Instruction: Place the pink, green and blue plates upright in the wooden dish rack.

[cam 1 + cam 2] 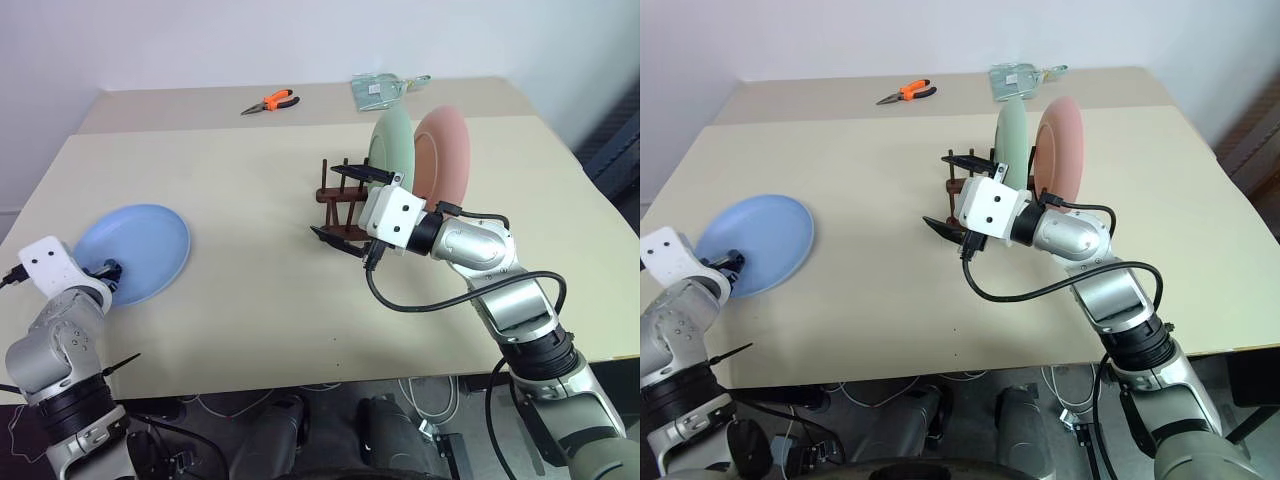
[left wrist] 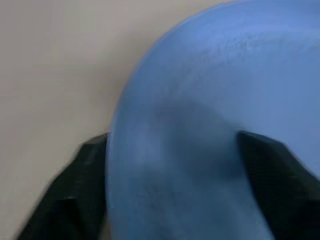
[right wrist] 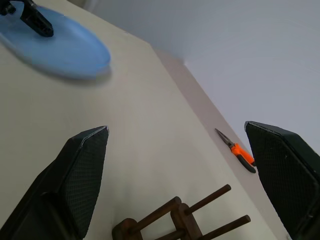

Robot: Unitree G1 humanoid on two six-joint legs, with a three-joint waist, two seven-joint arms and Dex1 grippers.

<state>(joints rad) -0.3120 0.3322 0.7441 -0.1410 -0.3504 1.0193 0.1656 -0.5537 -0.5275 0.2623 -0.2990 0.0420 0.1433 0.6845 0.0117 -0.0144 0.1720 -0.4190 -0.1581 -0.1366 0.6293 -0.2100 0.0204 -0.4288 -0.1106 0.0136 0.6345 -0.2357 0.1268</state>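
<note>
The blue plate (image 1: 135, 250) lies on the table's left side. My left gripper (image 1: 108, 270) is at its near rim, open, with one finger (image 2: 270, 185) over the plate and the other (image 2: 85, 190) outside the rim. The green plate (image 1: 388, 150) and the pink plate (image 1: 450, 150) stand upright side by side in the wooden dish rack (image 1: 338, 198), the green one to the left. My right gripper (image 1: 324, 200) hangs open and empty just left of the green plate, over the rack's free dowels (image 3: 185, 215).
Orange-handled pliers (image 1: 272, 101) and a clear packet (image 1: 378, 90) lie at the table's far edge (image 1: 300, 85). Bare tabletop stretches between the blue plate and the rack. A black cable (image 1: 420, 300) loops under my right wrist.
</note>
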